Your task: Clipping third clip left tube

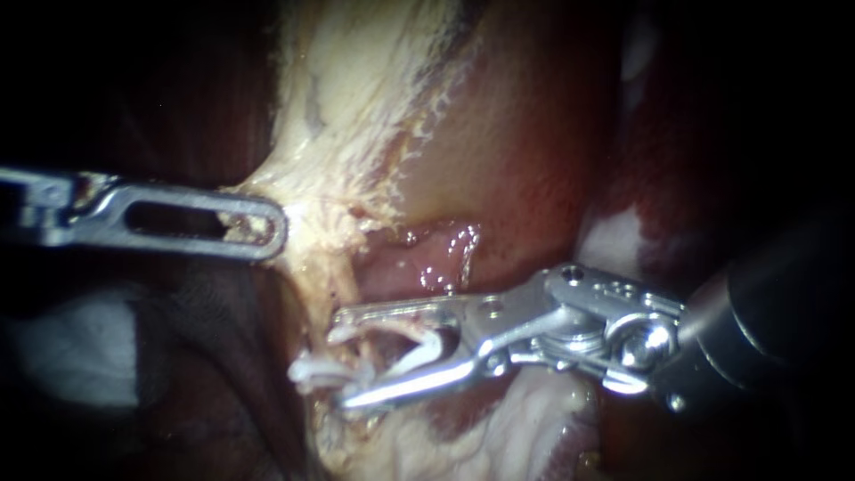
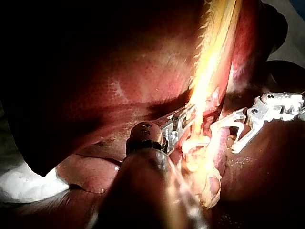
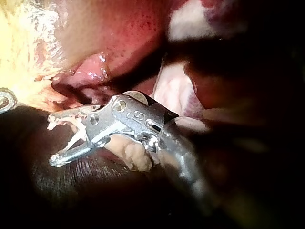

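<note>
tube (image 1: 322, 287): pale, upright strand | white clip (image 1: 415, 354): open V, alongside tube

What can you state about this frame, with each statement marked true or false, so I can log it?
1. The right instrument carries a white clip that is spread wide, not yet squeezed flat. True.
2. The left instrument hangs free and touches nothing. False: its tip holds the pale tissue at its edge.
3. In the endoscope view the instrument with the clip comes in from the left. False: its shaft comes in from the right.
4. The left instrument's tip has a long slot through it. True.
</note>
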Controlling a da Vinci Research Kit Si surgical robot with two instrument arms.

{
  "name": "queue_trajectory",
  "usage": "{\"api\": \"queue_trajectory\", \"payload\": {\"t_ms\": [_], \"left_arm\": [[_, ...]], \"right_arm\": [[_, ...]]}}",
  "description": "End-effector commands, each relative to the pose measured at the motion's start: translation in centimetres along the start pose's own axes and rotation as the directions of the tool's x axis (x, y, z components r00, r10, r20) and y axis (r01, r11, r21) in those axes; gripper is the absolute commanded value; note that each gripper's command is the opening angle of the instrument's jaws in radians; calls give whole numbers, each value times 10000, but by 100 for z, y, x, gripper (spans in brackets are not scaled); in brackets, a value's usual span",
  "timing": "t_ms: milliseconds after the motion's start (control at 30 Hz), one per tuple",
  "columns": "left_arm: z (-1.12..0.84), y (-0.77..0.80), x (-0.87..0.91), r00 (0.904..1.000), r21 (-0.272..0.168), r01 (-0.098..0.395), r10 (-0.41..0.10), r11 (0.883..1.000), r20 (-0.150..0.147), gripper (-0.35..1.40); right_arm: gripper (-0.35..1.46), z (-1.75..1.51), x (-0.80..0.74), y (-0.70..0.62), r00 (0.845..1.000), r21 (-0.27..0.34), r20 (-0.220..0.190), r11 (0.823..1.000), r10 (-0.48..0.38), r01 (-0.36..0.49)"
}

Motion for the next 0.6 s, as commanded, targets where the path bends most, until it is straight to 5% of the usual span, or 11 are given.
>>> {"api": "queue_trajectory", "payload": {"t_ms": [33, 600], "left_arm": [[0, 0, 0, 10000, -9, 3, -3, 10000, 7, -35], [-2, -3, 2, 10000, -18, 9, -9, 10000, 16, -35]], "right_arm": [[58, 1, -1, 2, 9999, -84, 103, 9999, -67, 68], [58, 15, -27, 27, 9979, -564, 591, 9980, -252, 285]]}}
